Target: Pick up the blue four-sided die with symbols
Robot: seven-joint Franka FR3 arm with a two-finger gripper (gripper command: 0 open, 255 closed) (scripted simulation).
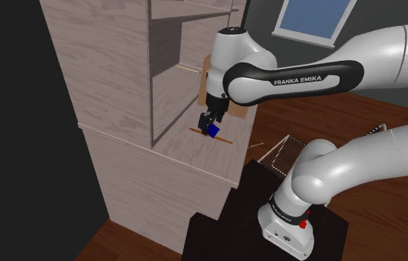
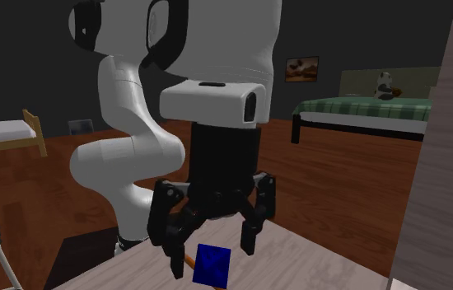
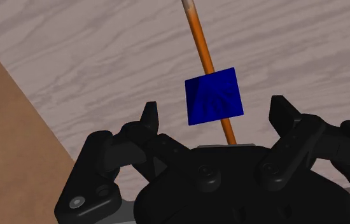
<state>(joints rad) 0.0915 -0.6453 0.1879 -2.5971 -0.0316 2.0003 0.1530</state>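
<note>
- Hand [image 3: 215,107] is released: its two black fingers [image 3: 149,114] stand well apart and grasp nothing.
- Blue die [image 3: 213,97] lies in line with the gap between the fingers, just past the fingertips; in the wrist view a gap shows on each side, so there is no contact.
- Die lies across a thin orange stick [image 3: 200,44], covering its middle. I cannot tell whether the two touch.
- Both are on the pale wood-grain surface [image 3: 104,38].
- A brown flat panel [image 3: 14,140] is beside the hand, well apart from the die.
- In the second exterior view the hand [image 2: 212,255] points straight down with the die [image 2: 212,265] right under it. The fingertips are at about the level of the die's top edge, one to each side.
- A short bit of the stick [image 2: 190,262] pokes out on that view's left of the die.
- Surface [image 2: 299,264] runs to that view's right, up to a wooden side wall [image 2: 447,165].
- Behind are a wood floor [image 2: 340,181], a green bed [image 2: 365,111] and a framed picture [image 2: 301,68] on a dark wall.
- In the shoulder view the white arm [image 1: 306,78] reaches up and left from the black stand [image 1: 210,233] to the ledge of a wooden cabinet [image 1: 106,67].
- There the hand [image 1: 210,122] hangs over the die [image 1: 214,130], and the stick [image 1: 223,139] lies flat on the ledge [image 1: 188,156].
</note>
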